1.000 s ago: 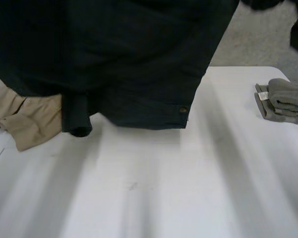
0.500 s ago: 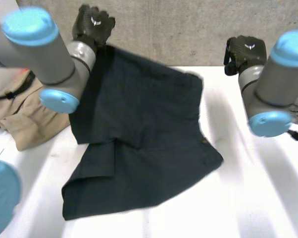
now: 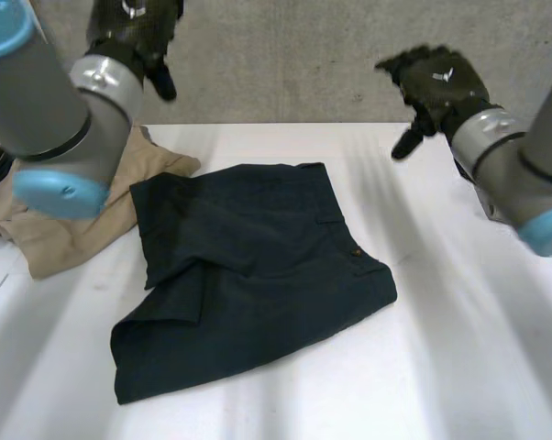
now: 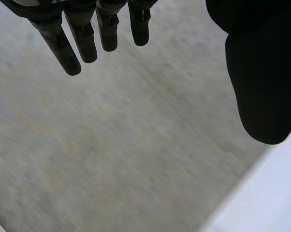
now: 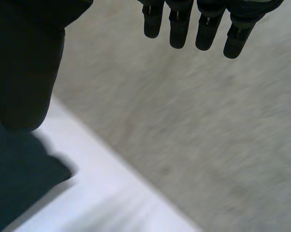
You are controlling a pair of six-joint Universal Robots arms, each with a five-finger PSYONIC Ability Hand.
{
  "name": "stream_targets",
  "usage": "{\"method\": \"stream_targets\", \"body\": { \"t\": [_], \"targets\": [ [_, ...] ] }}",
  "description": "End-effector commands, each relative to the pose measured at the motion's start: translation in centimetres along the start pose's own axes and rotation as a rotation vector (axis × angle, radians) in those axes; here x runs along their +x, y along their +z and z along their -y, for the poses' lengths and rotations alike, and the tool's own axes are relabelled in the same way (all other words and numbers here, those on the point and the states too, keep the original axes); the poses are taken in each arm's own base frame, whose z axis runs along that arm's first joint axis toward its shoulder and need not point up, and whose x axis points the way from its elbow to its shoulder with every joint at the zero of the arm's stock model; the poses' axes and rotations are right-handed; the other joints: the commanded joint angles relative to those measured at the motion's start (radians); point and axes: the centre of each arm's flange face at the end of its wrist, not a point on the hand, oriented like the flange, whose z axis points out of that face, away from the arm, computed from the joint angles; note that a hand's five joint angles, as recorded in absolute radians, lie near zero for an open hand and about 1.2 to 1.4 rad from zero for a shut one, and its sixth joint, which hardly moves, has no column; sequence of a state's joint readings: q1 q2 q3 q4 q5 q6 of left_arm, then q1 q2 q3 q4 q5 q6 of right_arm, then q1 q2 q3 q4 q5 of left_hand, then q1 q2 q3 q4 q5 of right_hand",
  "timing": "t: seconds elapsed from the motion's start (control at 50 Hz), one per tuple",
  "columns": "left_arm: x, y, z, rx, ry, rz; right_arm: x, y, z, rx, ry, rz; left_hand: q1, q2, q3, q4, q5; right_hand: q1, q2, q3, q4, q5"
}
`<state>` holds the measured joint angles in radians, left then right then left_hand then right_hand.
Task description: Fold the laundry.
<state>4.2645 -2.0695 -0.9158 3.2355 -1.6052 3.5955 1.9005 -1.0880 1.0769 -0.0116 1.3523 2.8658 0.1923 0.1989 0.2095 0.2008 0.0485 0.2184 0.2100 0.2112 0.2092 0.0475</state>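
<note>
Dark navy cloth shorts (image 3: pixel 258 275) lie rumpled at mid white counter (image 3: pixel 459 367), one corner lapped over, just beside a beige cloth garment (image 3: pixel 56 243). Left hand (image 3: pixel 134 32) is raised above the counter's far edge, fingers (image 4: pixel 82 41) straight, apart, empty. Right hand (image 3: pixel 436 82) is likewise raised, fingers (image 5: pixel 206 29) spread, holding nothing.

White table (image 3: pixel 459 367) with grey concrete (image 3: pixel 285 55) beyond it.

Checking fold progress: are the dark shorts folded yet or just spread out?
Mostly spread: the dark shorts lie flat on the table, one edge flopped over; left hand and right hand open above.
</note>
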Motion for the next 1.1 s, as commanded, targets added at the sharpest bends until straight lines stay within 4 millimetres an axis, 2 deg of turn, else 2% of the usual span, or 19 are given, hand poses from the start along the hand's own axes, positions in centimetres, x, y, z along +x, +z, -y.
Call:
{"method": "stream_targets", "body": {
  "t": [0.02, 0.04, 0.08, 0.1, 0.12, 0.18, 0.2, 0.34, 0.42, 0.48, 0.5, 0.58, 0.64, 0.8, 0.94, 1.02, 1.1],
  "targets": [
    [0.8, -7.3, -1.4, -0.322, -0.064, -0.177, -0.4, -4.2, -2.0, -0.297, 0.036, 0.214, 0.126, 0.120, 0.109, 0.118, 0.096, 0.220, 0.228, 0.227, 0.229, 0.216],
    [0.9, -9.0, -1.7, -0.401, -0.086, -0.208, -0.7, -5.1, -2.6, -0.351, 0.047, 0.259, 0.197, 0.190, 0.179, 0.188, 0.166, 0.322, 0.330, 0.329, 0.331, 0.318],
    [1.1, -10.7, -2.2, -0.484, -0.109, -0.242, -1.1, -6.0, -3.3, -0.402, 0.059, 0.306, 0.297, 0.290, 0.279, 0.288, 0.266, 0.422, 0.431, 0.430, 0.432, 0.419],
    [1.3, -11.6, -2.4, -0.526, -0.124, -0.259, -1.3, -6.5, -3.6, -0.421, 0.063, 0.332, 0.358, 0.352, 0.341, 0.350, 0.327, 0.455, 0.463, 0.462, 0.464, 0.451],
    [1.5, -13.2, -2.9, -0.602, -0.155, -0.294, -1.8, -7.3, -4.2, -0.455, 0.070, 0.383, 0.492, 0.486, 0.475, 0.484, 0.462, 0.502, 0.510, 0.509, 0.511, 0.498],
    [2.0, -15.5, -3.6, -0.707, -0.205, -0.348, -2.7, -8.5, -5.4, -0.490, 0.069, 0.454, 0.681, 0.675, 0.664, 0.673, 0.650, 0.593, 0.601, 0.600, 0.602, 0.589],
    [2.4, -17.0, -4.2, -0.766, -0.235, -0.387, -3.3, -9.3, -6.2, -0.508, 0.058, 0.498, 0.772, 0.765, 0.755, 0.763, 0.741, 0.608, 0.616, 0.615, 0.617, 0.604],
    [3.8, -22.0, -6.2, -0.915, -0.281, -0.502, -5.3, -11.7, -9.0, -0.555, -0.023, 0.598, 0.773, 0.766, 0.756, 0.764, 0.742, 0.655, 0.663, 0.662, 0.664, 0.651],
    [3.6, -23.6, -6.7, -0.946, -0.260, -0.494, -6.0, -12.0, -10.1, -0.545, -0.030, 0.602, 0.720, 0.714, 0.703, 0.712, 0.690, 0.673, 0.681, 0.680, 0.682, 0.669],
    [3.2, -24.1, -6.8, -0.949, -0.247, -0.474, -6.2, -11.8, -10.7, -0.513, -0.051, 0.591, 0.585, 0.579, 0.568, 0.577, 0.555, 0.643, 0.652, 0.650, 0.652, 0.640],
    [3.0, -24.2, -7.0, -0.945, -0.239, -0.455, -6.5, -11.6, -11.0, -0.485, -0.068, 0.584, 0.483, 0.477, 0.466, 0.475, 0.452, 0.573, 0.582, 0.581, 0.583, 0.570],
    [2.6, -24.0, -7.5, -0.909, -0.213, -0.406, -6.8, -10.8, -11.8, -0.410, -0.099, 0.559, 0.318, 0.311, 0.301, 0.309, 0.287, 0.376, 0.385, 0.384, 0.386, 0.373],
    [2.4, -23.7, -8.0, -0.885, -0.186, -0.361, -6.9, -9.8, -12.4, -0.341, -0.130, 0.526, 0.312, 0.305, 0.295, 0.303, 0.281, 0.318, 0.326, 0.325, 0.327, 0.314],
    [2.5, -23.4, -9.4, -0.880, -0.102, -0.321, -8.1, -8.3, -13.2, -0.254, -0.139, 0.489, 0.250, 0.244, 0.233, 0.242, 0.219, 0.338, 0.346, 0.345, 0.347, 0.334],
    [3.0, -21.9, -11.3, -0.836, -0.060, -0.258, -9.5, -7.0, -13.9, -0.168, -0.198, 0.429, 0.256, 0.249, 0.239, 0.248, 0.225, 0.390, 0.399, 0.398, 0.400, 0.387],
    [3.6, -21.5, -12.0, -0.827, -0.032, -0.259, -10.1, -6.5, -14.2, -0.134, -0.234, 0.388, 0.288, 0.282, 0.271, 0.280, 0.257, 0.443, 0.452, 0.451, 0.453, 0.440],
    [4.5, -21.0, -12.7, -0.806, -0.010, -0.265, -10.6, -5.9, -14.5, -0.096, -0.262, 0.343, 0.449, 0.443, 0.432, 0.441, 0.419, 0.499, 0.508, 0.506, 0.508, 0.496]
  ]
}}
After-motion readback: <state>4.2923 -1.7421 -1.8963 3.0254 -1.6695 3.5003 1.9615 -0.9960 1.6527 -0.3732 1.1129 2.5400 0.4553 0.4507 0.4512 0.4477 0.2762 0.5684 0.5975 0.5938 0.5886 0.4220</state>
